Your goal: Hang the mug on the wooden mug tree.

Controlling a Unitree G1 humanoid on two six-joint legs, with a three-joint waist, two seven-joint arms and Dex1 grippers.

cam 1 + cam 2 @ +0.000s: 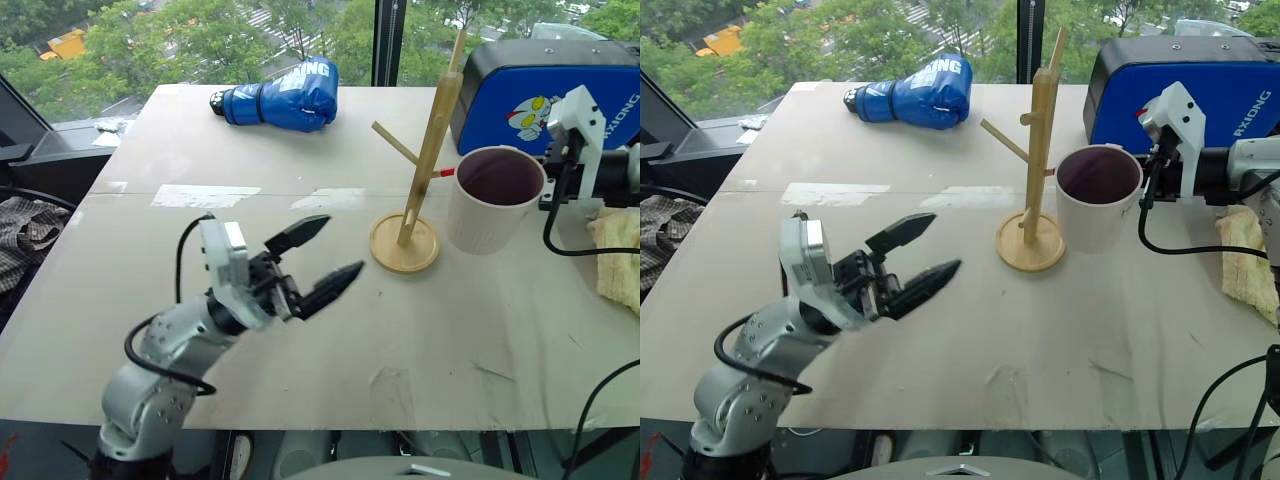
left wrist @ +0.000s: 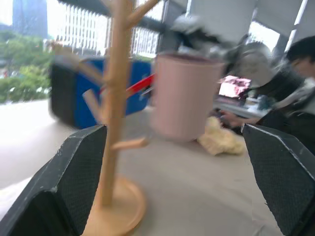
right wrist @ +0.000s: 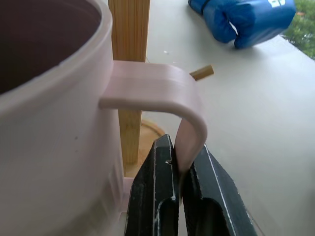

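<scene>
Pinching mug (image 3: 44, 123) handle: right fingers (image 3: 216, 196) (shut).

The mug (image 1: 494, 199) is white outside with a dark maroon inside. The mug tree (image 1: 416, 180) is pale wood, one peg seemingly red-tipped. A blue boxing glove (image 1: 281, 96) carries white lettering. The surface (image 1: 300, 340) is plain beige. Both claws have black fingers (image 3: 157, 191).
</scene>
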